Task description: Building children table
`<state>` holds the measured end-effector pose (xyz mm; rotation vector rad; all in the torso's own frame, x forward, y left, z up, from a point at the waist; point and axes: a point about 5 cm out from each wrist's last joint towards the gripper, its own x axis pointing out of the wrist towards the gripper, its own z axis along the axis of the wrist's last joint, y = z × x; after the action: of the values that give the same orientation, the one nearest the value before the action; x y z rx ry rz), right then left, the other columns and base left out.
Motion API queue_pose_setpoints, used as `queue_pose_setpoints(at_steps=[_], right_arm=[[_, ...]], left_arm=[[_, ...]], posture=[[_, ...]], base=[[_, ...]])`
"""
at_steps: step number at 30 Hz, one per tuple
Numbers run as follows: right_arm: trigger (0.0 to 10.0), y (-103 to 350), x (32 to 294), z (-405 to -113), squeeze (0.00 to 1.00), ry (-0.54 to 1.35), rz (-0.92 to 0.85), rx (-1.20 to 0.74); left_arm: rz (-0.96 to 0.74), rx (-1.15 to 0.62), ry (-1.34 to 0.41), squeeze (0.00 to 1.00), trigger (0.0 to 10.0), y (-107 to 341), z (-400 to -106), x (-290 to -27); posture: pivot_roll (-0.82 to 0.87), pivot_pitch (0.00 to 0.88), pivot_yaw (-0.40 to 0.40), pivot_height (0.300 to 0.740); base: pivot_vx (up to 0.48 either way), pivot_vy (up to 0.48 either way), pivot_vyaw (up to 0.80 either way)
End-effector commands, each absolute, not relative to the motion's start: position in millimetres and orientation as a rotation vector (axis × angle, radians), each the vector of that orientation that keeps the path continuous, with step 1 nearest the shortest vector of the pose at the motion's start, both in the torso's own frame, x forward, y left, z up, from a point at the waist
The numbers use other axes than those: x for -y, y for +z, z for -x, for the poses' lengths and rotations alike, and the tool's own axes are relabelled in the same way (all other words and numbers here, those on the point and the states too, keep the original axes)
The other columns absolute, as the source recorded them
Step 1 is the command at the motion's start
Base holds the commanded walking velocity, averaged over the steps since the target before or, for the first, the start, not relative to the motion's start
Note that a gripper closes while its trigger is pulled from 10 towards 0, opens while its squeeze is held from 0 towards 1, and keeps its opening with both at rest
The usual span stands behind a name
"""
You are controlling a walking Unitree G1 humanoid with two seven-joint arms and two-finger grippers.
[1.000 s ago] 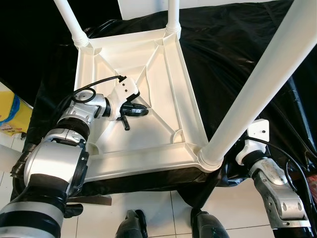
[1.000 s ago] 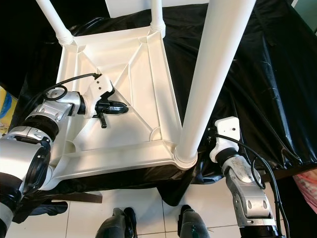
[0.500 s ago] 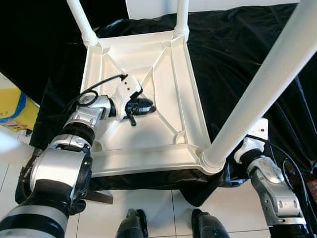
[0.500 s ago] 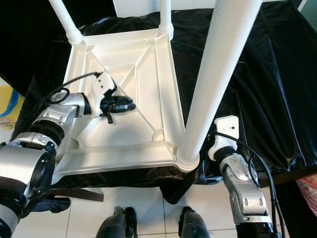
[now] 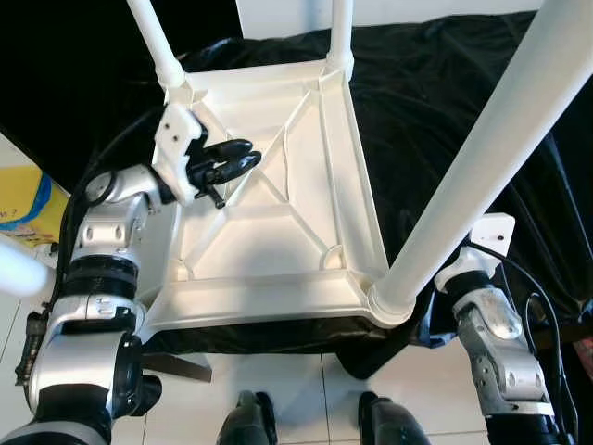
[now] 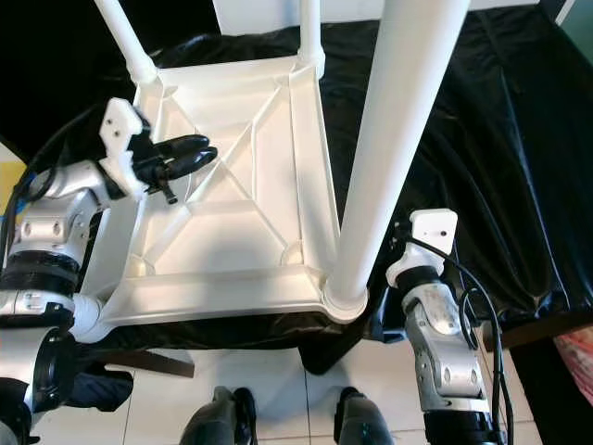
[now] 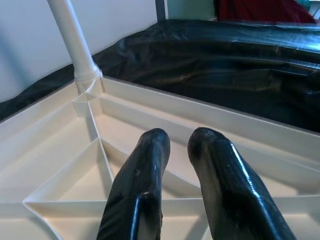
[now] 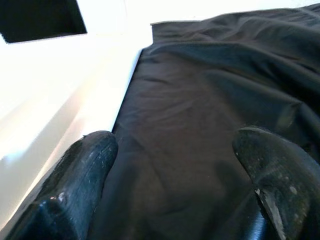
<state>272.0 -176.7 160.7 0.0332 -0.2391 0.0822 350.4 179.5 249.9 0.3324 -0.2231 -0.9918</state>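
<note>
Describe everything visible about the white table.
The table looks like white plastic and lies upside down on a black sheet, its ribbed underside up. Raised ribs cross the recessed panel diagonally. Three round legs stand up from corner sockets; the near right leg looms largest. The near left socket looks empty. The left gripper hovers over the underside.

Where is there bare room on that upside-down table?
The ribbed underside of the table is bare toward the near rim, between the diagonal ribs. It is crowded at the far left corner, where the left end effector hovers beside a leg.
</note>
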Motion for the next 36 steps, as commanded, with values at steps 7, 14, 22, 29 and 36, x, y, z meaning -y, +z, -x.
queue_pose_setpoints(at_steps=[7, 14, 22, 29, 36], right_arm=[[10.0, 160.9, 187.1, -267.6, 0.00, -0.006, -0.018, 0.259], [10.0, 164.0, 185.1, -269.5, 0.00, -0.038, -0.040, 0.285], [10.0, 170.5, 186.6, -274.6, 0.00, -0.063, -0.041, 0.319], [10.0, 170.1, 186.1, -276.4, 0.00, -0.060, -0.035, 0.317], [10.0, 167.5, 184.4, -277.3, 0.00, -0.051, -0.035, 0.309]], left_arm=[[-0.210, 0.292, -0.638, 0.00, 10.0, 246.7, -325.4, -211.1], [-0.060, 0.310, -0.551, 0.00, 10.0, 236.1, -297.8, -210.6], [0.030, 0.328, -0.613, 0.00, 10.0, 234.1, -262.7, -203.4], [0.080, 0.292, -0.597, 0.00, 10.0, 232.1, -250.0, -201.6], [0.067, 0.270, -0.615, 0.00, 10.0, 233.4, -244.0, -199.8]], posture=[[-0.04, 0.173, 0.066, 0.740], [-0.02, 0.163, 0.064, 0.740], [0.00, 0.149, 0.053, 0.740], [0.00, 0.143, 0.041, 0.740], [0.01, 0.140, 0.037, 0.740]], base=[[0.000, 0.000, 0.00], [0.000, 0.000, 0.00], [0.000, 0.000, 0.00], [0.000, 0.000, 0.00], [0.000, 0.000, 0.00]])
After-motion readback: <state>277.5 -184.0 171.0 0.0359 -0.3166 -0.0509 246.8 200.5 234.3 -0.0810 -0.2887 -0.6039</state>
